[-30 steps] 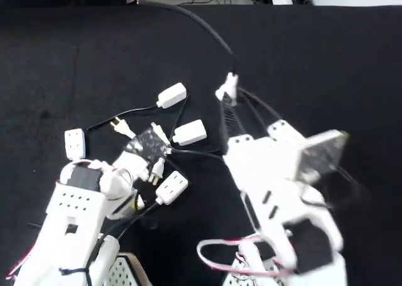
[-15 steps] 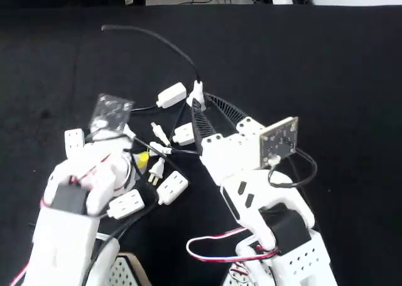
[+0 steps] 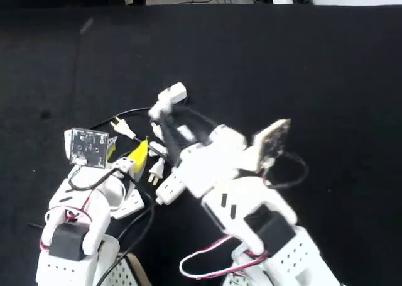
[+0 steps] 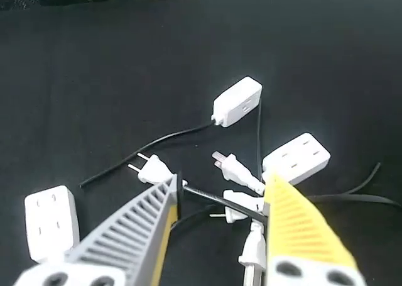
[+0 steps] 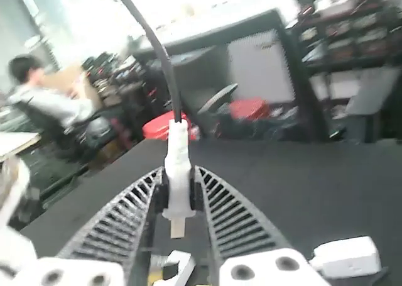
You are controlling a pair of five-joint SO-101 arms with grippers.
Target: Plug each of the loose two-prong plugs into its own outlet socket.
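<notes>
The black counter [image 3: 326,72] bears white pieces clustered left of centre. A far socket [image 4: 239,102] lies farthest back, and a left socket [image 4: 51,222] sits apart at the left. A loose plug [image 4: 154,170] lies between them, and a near socket [image 3: 171,188] lies nearest.

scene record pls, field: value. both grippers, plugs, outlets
right gripper: shut on a white plug, prongs toward the wrist camera
left gripper: open, a black cord seen across the gap
loose plugs: lying unplugged on the black cloth
outlet blocks: white, apart from each other
</notes>
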